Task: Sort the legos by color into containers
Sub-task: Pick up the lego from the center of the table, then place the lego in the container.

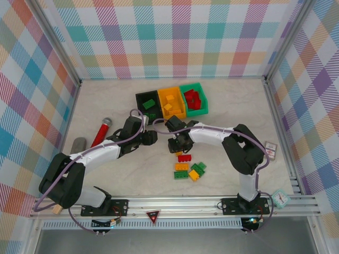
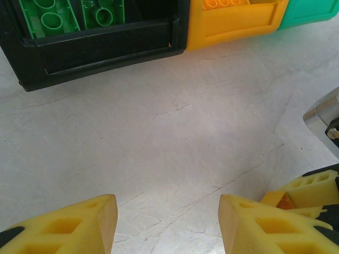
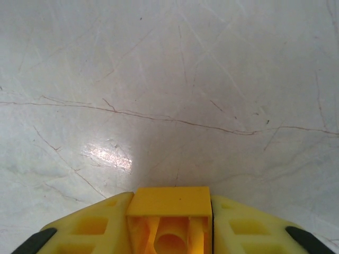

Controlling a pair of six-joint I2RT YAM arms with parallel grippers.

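Observation:
Three joined bins stand at the back: black, orange-yellow and green. Green bricks lie in the black bin, yellow ones in the orange-yellow bin, red ones in the green bin. My left gripper is open over bare table just in front of the black bin. My right gripper is shut on a yellow brick, close beside the left one. Loose red, yellow and green bricks lie in front of it.
A long red stick with a grey head and a grey cylinder lie to the left. A small card and a teal clock sit at the right. Checked walls enclose the table.

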